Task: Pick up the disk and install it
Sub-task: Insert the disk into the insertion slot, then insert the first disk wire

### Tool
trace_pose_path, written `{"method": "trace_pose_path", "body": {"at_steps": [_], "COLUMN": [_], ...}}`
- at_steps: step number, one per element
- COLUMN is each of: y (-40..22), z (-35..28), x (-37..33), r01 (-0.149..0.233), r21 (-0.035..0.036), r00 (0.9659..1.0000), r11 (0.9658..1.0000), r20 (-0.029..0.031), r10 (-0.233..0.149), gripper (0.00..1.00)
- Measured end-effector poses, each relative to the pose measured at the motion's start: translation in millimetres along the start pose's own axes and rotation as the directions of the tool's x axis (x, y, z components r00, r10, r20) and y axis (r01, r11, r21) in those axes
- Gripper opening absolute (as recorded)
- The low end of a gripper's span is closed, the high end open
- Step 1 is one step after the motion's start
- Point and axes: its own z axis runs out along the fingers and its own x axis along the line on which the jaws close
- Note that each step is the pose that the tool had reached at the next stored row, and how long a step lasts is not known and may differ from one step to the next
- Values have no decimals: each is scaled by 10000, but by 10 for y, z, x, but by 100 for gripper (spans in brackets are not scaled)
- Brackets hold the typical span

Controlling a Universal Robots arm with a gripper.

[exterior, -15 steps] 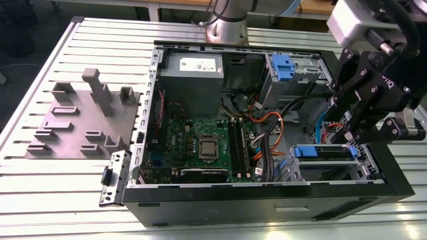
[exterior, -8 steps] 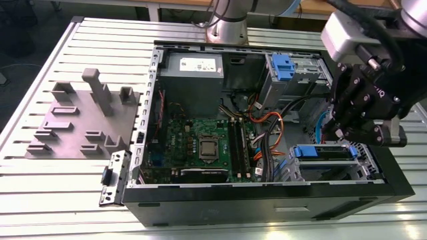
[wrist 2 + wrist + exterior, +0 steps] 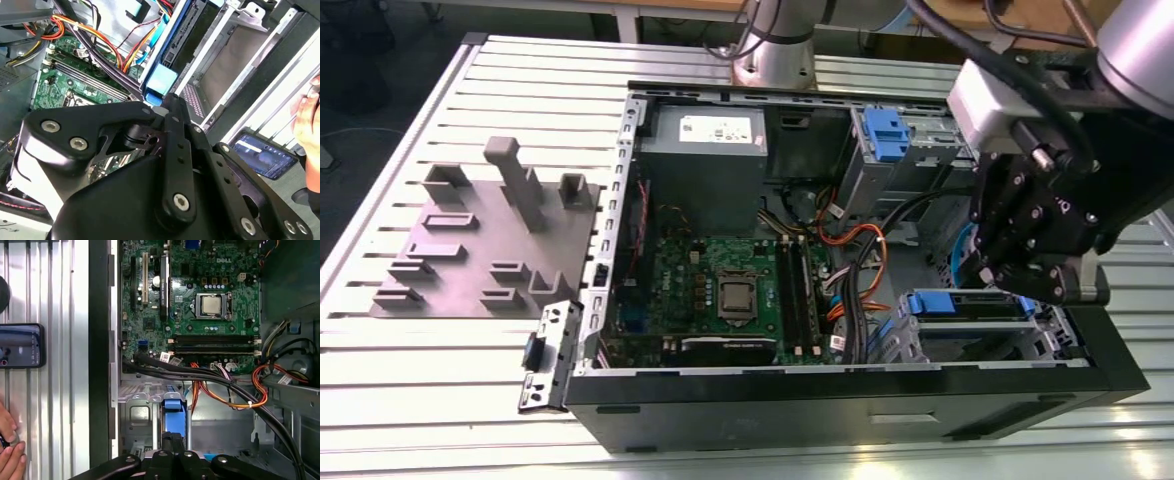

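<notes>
Your gripper (image 3: 1041,285) hangs inside the open computer case (image 3: 720,410), low over the drive bay (image 3: 1047,345) at the corner nearest the exterior view's right; the disk (image 3: 971,322) sits in that bay directly beneath the fingertips, its blue plastic frame (image 3: 947,303) facing the motherboard (image 3: 720,290); in the first wrist view the same blue frame (image 3: 174,415) rises straight ahead of the fingertips, which meet at its near end; the second wrist view shows the blue tab (image 3: 161,80) just past the tips as well; so the disk lies right at the gripper, touching or nearly so, with its long axis running away from the fingers along the bay rails; you cannot tell from these views whether the closed fingers are resting against the frame or just above it, since the gripper body hides the contact; a bundle of orange and black cables (image 3: 220,385) passes just beside the bay; a phone (image 3: 20,346) and a person's hand (image 3: 9,447) lie outside the case, well apart from the gripper.
</notes>
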Motion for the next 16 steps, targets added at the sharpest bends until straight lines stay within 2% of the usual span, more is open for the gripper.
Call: {"method": "trace_pose_path", "body": {"at_steps": [11,16], "y": [-2,-2], "z": [198,218], "x": [4,5], "r01": [0,0], "r21": [0,0], "r00": [10000,10000], "r11": [10000,10000], "r20": [1,0], "r10": [0,0], "gripper": [11,11]}}
